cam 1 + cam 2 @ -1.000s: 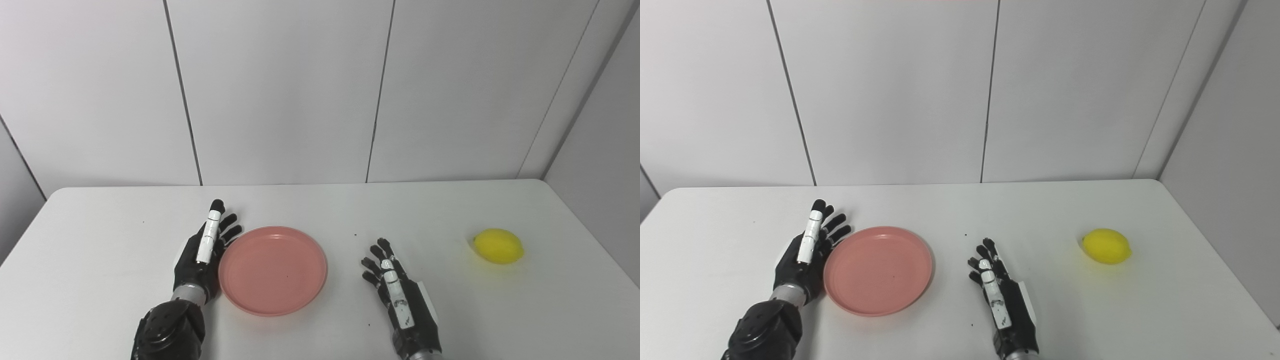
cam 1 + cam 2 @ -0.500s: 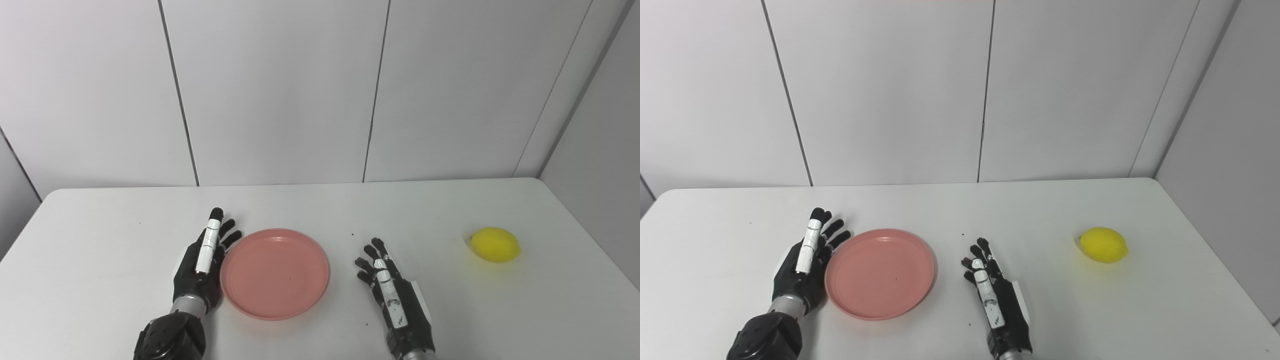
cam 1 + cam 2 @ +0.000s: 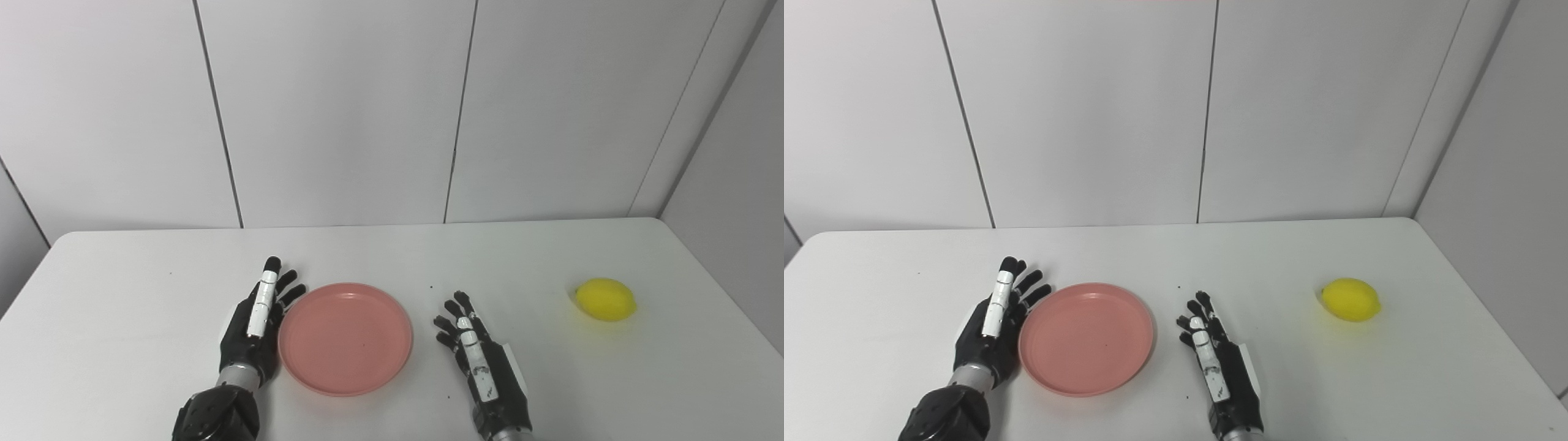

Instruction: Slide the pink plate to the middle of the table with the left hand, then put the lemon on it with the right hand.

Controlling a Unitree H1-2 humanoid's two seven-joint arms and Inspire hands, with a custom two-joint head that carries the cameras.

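**Table inventory: 1 plate, 1 lemon, 2 hands**

Pink plate (image 3: 345, 339): lay flat on the white table (image 3: 122, 288), lower centre of the frame, a little left of the middle. Empty, rim up.

Left hand (image 3: 256, 324): lower left of the frame, set on edge along the plate's left rim, palm toward the plate. Fingers straight and slightly fanned, pointing to the far wall; nothing gripped. Seemed to touch the rim, though actual contact could not be confirmed.

Right hand (image 3: 478, 358): lower centre-right of the frame, set on edge, thumb up, palm toward the plate. Fingers spread and lightly bent, holding nothing. Stood just right of the plate, with a strip of bare table between.

Lemon (image 3: 606, 299): lay on the table at the right of the frame, near the right edge, well apart from the right hand and from the plate.

Grey wall panels (image 3: 343, 110): filled the upper half of the frame behind the table.
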